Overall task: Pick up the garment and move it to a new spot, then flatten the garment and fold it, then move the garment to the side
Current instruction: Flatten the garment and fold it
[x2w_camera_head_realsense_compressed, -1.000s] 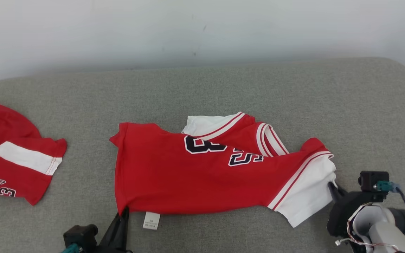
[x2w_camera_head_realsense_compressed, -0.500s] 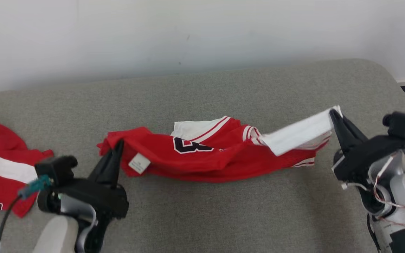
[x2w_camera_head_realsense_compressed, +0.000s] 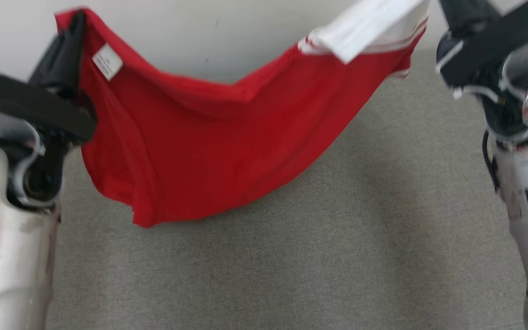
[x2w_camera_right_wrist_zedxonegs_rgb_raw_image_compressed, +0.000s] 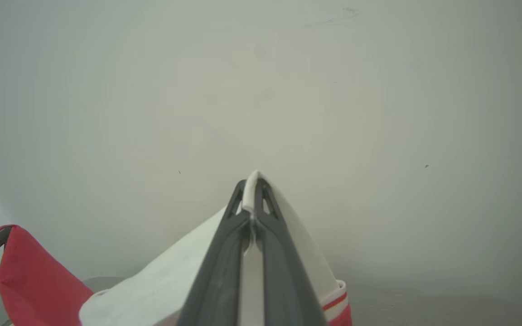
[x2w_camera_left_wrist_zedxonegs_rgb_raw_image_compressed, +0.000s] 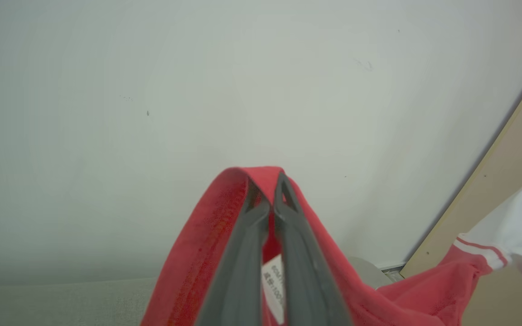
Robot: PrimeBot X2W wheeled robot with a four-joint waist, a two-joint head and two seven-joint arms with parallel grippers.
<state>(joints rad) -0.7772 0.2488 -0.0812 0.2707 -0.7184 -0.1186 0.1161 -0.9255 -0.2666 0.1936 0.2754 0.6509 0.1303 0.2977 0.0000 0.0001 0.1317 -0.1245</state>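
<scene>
The garment (x2w_camera_head_realsense_compressed: 190, 151) hangs between the left gripper (x2w_camera_left_wrist_zedxonegs_rgb_raw_image_compressed: 272, 183), pinching its red corner, and the right gripper (x2w_camera_right_wrist_zedxonegs_rgb_raw_image_compressed: 253, 183), pinching its white end.

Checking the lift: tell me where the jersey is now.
Head view: the jersey hangs above the grey surface, stretched between the left gripper at upper left and the right gripper at upper right.

A small white care label (x2w_camera_head_realsense_compressed: 107, 61) is sewn to the red garment (x2w_camera_head_realsense_compressed: 190, 137), just to the right of the left fingers (x2w_camera_head_realsense_compressed: 64, 50) in the head view, where its print is too small to read. In the left wrist view the label sits low in the gap between those two fingers. It carries rows of dark characters, partly hidden and too blurred to make out.
</scene>
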